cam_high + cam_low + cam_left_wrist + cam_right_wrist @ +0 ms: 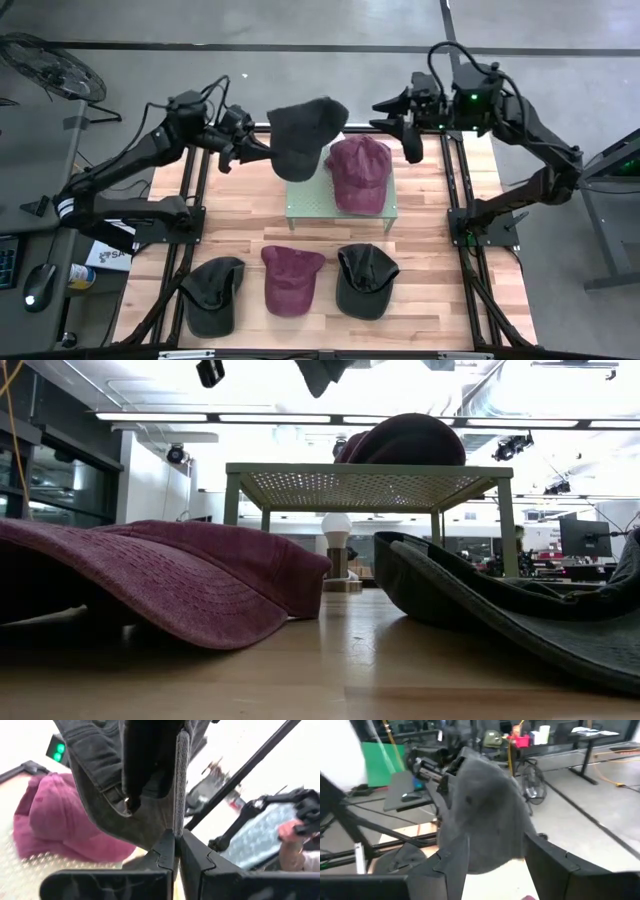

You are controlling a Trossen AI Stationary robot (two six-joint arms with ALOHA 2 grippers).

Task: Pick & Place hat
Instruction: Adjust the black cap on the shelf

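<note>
A dark grey hat [305, 135] hangs in the air over the far left part of the green mesh stand [310, 212], and my left gripper [264, 150] is shut on it. A maroon hat [358, 172] rests crown up on the stand's right half. My right gripper [398, 120] stands open to the right of the grey hat, apart from it. In the right wrist view the grey hat [485, 820] shows ahead, beyond the open fingers. The low view shows only the grey hat's lowest tip [320, 372] above the stand [360, 480]. My left gripper pinches the grey hat's edge [180, 805] between its two fingers [165, 852], on the side of the hat toward the table's left. The fingers come in level from the left. The hat is lifted clear, above the stand, and droops around the fingers.
Three more hats lie in a row near the front edge: a dark one [213, 293], a maroon one [290, 280] and a dark one [365, 280]. Black frame rails [458, 200] run along both sides of the table. A person's hand [292, 832] shows beyond the table.
</note>
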